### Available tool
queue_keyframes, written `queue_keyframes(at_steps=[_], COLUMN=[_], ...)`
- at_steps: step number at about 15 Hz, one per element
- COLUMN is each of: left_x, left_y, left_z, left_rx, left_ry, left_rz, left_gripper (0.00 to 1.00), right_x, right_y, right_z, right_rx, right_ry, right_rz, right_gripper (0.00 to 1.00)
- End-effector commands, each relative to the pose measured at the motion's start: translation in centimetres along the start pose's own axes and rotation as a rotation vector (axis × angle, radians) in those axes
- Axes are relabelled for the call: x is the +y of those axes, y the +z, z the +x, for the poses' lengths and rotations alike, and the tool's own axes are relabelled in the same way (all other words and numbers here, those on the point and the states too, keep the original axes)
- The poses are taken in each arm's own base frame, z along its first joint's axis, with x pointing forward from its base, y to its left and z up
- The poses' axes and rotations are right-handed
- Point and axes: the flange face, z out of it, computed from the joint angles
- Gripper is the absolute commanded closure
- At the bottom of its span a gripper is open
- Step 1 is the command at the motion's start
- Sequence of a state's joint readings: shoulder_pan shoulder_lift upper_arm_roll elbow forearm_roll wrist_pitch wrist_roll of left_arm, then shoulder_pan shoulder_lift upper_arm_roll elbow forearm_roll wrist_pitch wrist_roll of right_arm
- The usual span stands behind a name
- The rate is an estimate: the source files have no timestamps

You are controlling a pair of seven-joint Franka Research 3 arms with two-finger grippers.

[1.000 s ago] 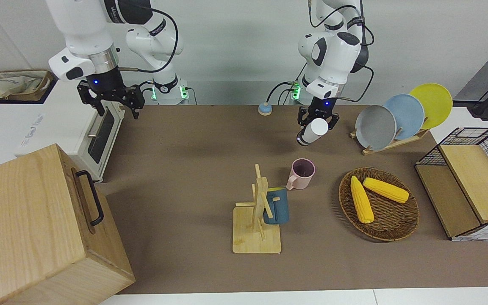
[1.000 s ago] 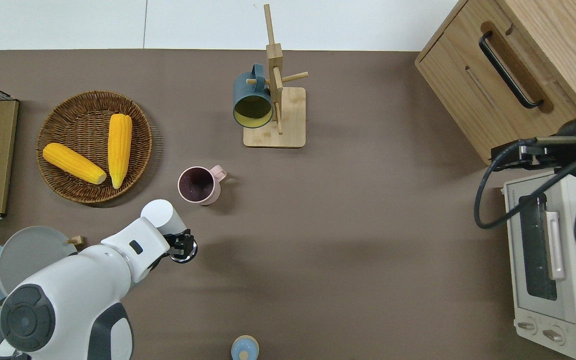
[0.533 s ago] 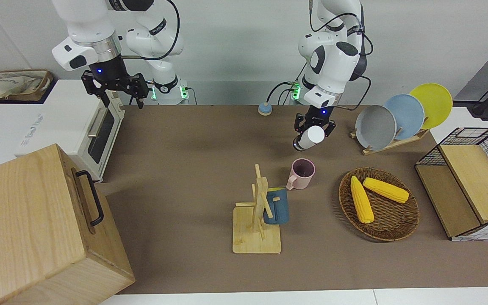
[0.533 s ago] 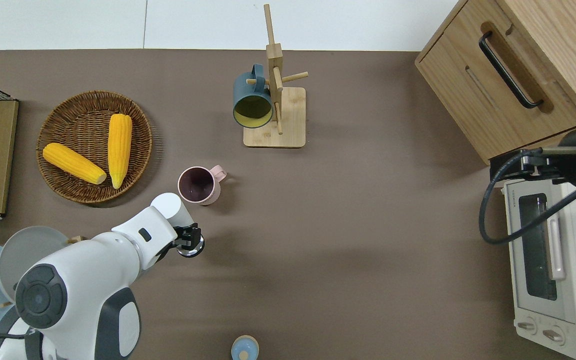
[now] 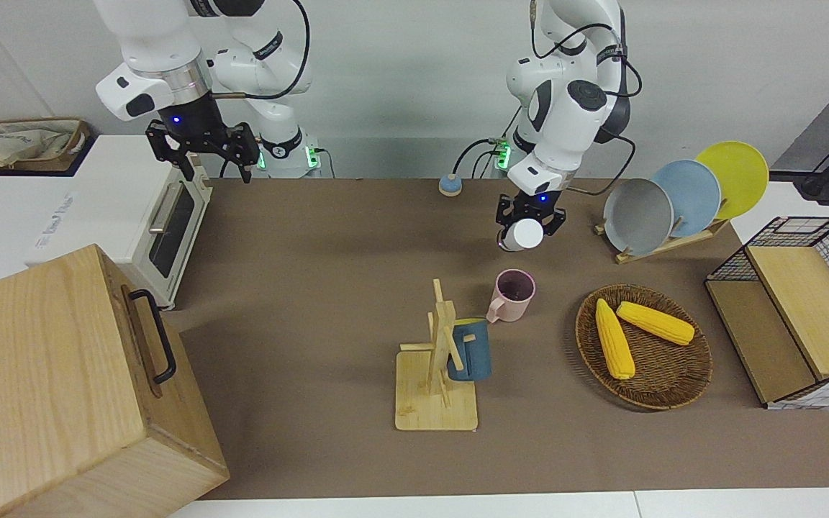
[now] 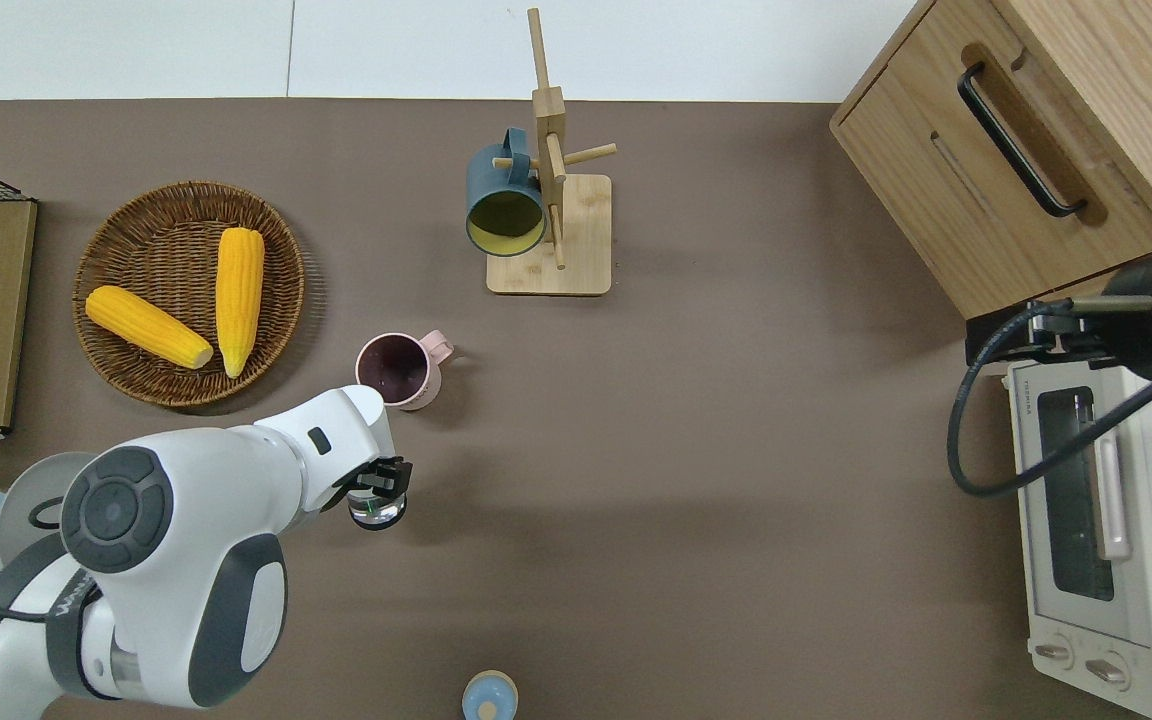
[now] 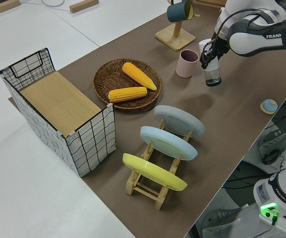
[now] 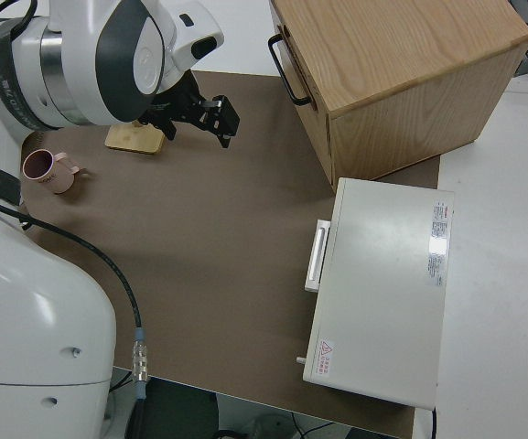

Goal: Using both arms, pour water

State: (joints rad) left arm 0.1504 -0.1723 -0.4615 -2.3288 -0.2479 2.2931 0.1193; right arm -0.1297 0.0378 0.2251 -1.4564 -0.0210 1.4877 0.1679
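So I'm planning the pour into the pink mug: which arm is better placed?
Left. Its pincer is shut on the glass, held over the mat just beside the pink mug. The right pincer is open by the toaster oven.

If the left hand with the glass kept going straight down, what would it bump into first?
Probably just the bare table. The left hand holds the glass beside the pink mug, not over it.

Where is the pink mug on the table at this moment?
The pink mug stands on the table between the wicker basket and the wooden mug stand, nearer to the robots than the stand.
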Motion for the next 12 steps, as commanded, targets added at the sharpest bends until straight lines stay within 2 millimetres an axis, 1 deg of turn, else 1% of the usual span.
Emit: queue_keyframes(at_steps=[1, 3, 7, 8, 10, 12], left_x=[-0.1, -0.5, -1.3, -1.4, -1.6, -1.2], left_y=[-1.0, -0.8, -0.7, -0.6, 0.4, 1.2], left_z=[2.4, 3.8, 5.8, 6.1, 6.4, 7.0], left_rx=[-0.077, -0.15, -0.251, -0.265, -0.303, -0.353], left_ry=[0.03, 0.036, 0.029, 0.04, 0.048, 0.057], left_rz=[0.029, 0.02, -0.028, -0.013, -0.02, -0.042], left_gripper=[1.0, 1.0, 1.0, 1.0, 1.0, 1.0], right_x=[0.5, 0.0, 0.1, 0.1, 0.1, 0.1], right_y=[-0.1, -0.2, -0.2, -0.2, -0.2, -0.2], right_z=[0.0, -0.1, -0.1, -0.1, -0.1, -0.1], right_rx=[-0.001, 0.001, 0.001, 0.001, 0.001, 0.001], right_ry=[0.004, -0.005, -0.003, -0.003, -0.003, -0.003], right_rz=[0.016, 0.016, 0.016, 0.016, 0.016, 0.016], right_gripper=[0.007, 0.007, 0.007, 0.007, 0.007, 0.007])
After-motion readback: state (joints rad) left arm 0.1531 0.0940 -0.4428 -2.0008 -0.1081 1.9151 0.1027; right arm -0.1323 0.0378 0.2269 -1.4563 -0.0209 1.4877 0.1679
